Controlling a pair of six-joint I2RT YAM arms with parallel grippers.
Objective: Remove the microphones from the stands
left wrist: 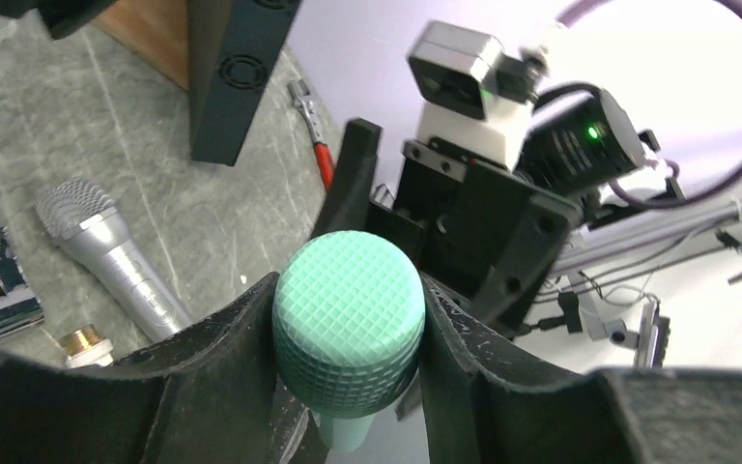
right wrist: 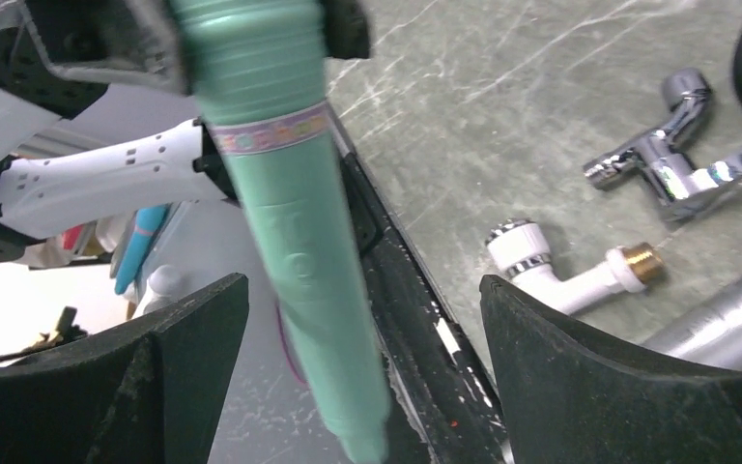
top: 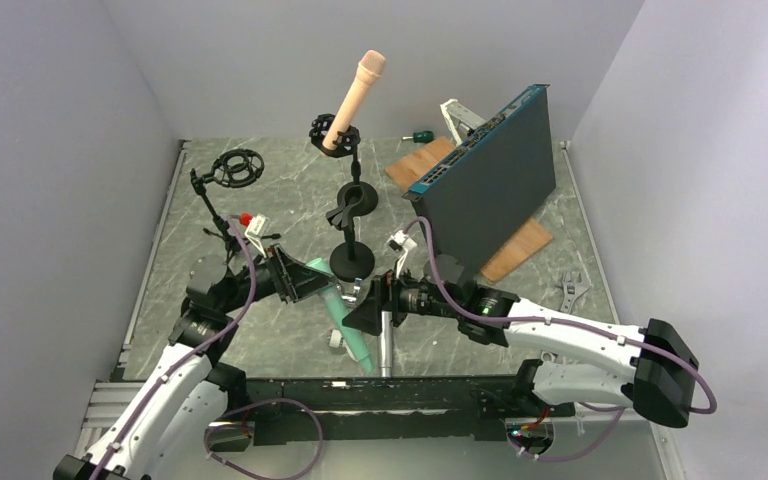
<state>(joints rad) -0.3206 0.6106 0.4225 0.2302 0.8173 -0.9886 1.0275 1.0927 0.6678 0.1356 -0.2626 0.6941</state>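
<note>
Jaws of left gripper (left wrist: pixel 348 324) partly closed, pinching green microphone (left wrist: pixel 348 290) head; right gripper (right wrist: pixel 359 300) wide open, straddling its handle without contact. Peach microphone (top: pixel 357 95) sits in stand (top: pixel 352 262).

Mint-green microphone (left wrist: pixel 348 319), gridded head gripped, handle slanting — free of black stand (top: pixel 352 260) nearby

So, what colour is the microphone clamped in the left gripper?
Mint green with a pinkish band below the head. The microphone and its grid-textured head show best in the left wrist view.
</note>
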